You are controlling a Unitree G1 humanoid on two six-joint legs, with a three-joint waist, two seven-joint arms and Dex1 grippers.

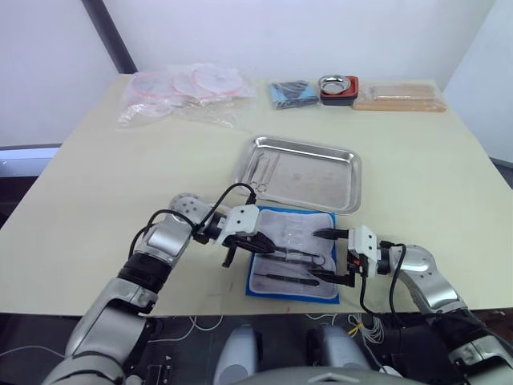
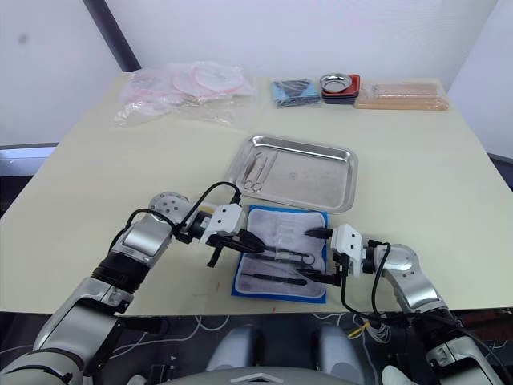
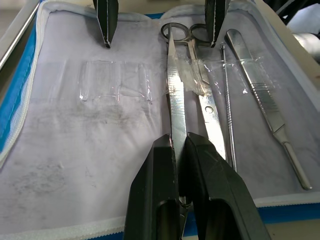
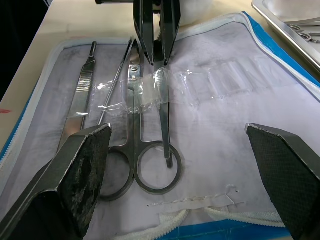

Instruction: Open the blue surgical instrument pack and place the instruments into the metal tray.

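The left tool pinched a straight tool blade in the open blue pack, at six o'clock from the tray. The clear strap might snag it. The right tool was spread wide.

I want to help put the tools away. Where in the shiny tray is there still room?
The metal tray is mostly bare: its middle and the robot's right side hold nothing. The instruments already in it lie at its left end. It is crowded on the open blue pack, where the left gripper is shut on tweezers beside scissors, and the right gripper is open.
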